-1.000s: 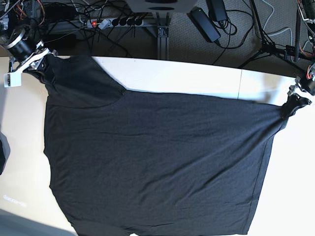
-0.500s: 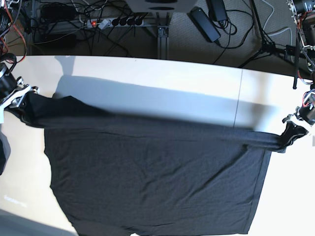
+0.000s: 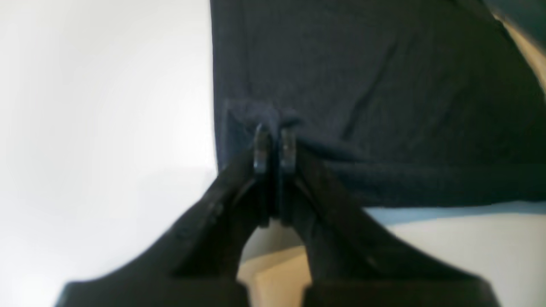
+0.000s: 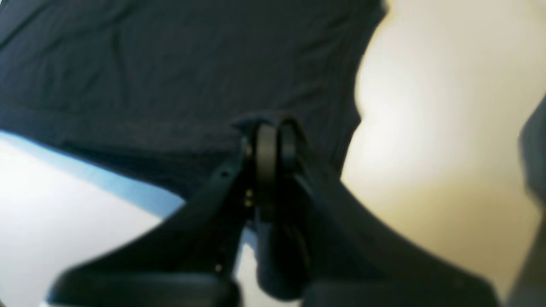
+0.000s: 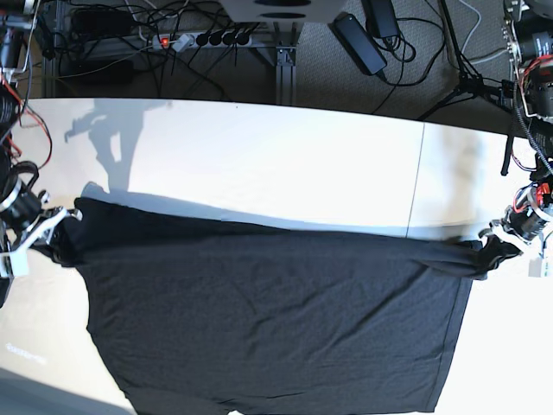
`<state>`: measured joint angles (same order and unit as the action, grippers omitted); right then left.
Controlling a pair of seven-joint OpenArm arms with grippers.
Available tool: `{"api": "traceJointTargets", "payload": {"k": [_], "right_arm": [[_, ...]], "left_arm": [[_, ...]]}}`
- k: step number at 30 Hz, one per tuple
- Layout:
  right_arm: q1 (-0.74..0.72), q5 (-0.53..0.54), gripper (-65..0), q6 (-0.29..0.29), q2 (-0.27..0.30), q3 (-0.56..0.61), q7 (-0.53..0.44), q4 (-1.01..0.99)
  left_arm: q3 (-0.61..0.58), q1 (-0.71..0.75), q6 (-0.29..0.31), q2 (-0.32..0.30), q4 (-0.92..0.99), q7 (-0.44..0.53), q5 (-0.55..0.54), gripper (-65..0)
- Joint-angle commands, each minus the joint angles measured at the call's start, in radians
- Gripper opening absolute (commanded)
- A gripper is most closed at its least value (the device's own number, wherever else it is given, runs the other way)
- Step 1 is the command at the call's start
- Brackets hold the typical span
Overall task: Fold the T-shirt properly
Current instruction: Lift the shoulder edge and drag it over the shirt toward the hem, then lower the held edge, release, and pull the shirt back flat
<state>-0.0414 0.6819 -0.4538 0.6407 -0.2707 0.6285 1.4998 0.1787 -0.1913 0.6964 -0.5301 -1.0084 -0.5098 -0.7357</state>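
With both claws clenched on cloth at opposite ends of the fold line, the first lengthwise fold looks roughly half done. Left claw [image 5: 508, 239] pinches a bunched corner of the shirt [image 5: 276, 320] at the base view's right edge; right claw [image 5: 34, 235] pinches the other corner at the left edge. In the left wrist view the claw [image 3: 275, 147] has its jaws nearly touching with dark fabric [image 3: 384, 85] gathered between them; same picture for the right claw [image 4: 273, 145] in its wrist view. Shirt lies on the white worktop [image 5: 259, 156], top edge doubled over and stretched fairly straight between the claws, lower part flat and running out of frame at the bottom. My read: top portion is folded over, but the edge isn't laid down or released, and the cross folds are all still to do. Cloth is thin charcoal jersey, matte, fine heathered grain, shallow diagonal wrinkles, puckered tight at both pinch points. No print showing on the visible side. Worktop is smooth, with a seam [image 5: 421, 173] toward its right.
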Motion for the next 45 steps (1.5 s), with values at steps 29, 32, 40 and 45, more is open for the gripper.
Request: {"api": "traceJointTargets", "payload": {"k": [29,32,40,45], "right_arm": [[-0.507,-0.212,-65.0,-0.05,-0.105,0.325,-0.133,-0.41],[-0.507,-0.216,-62.6,-0.05,-0.11,0.325,-0.192,-0.43],[-0.517,-0.229,-20.9,-0.047,-0.112,0.324,-0.211,-0.43],[-0.52,-0.204,-32.6,-0.045,-0.114,0.323,-0.222,-0.43]], "left_arm": [[-0.201,-0.266,0.002,-0.018,0.208,0.227,0.18,-41.0],[-0.202,-0.272,0.002,-0.016,0.208,0.226,0.183,-28.1],[-0.202,-0.283,-0.053,-0.016,0.207,0.234,0.181,-27.5],[-0.202,-0.322,-0.133,0.0,0.207,0.236,0.204,-31.7]]}}
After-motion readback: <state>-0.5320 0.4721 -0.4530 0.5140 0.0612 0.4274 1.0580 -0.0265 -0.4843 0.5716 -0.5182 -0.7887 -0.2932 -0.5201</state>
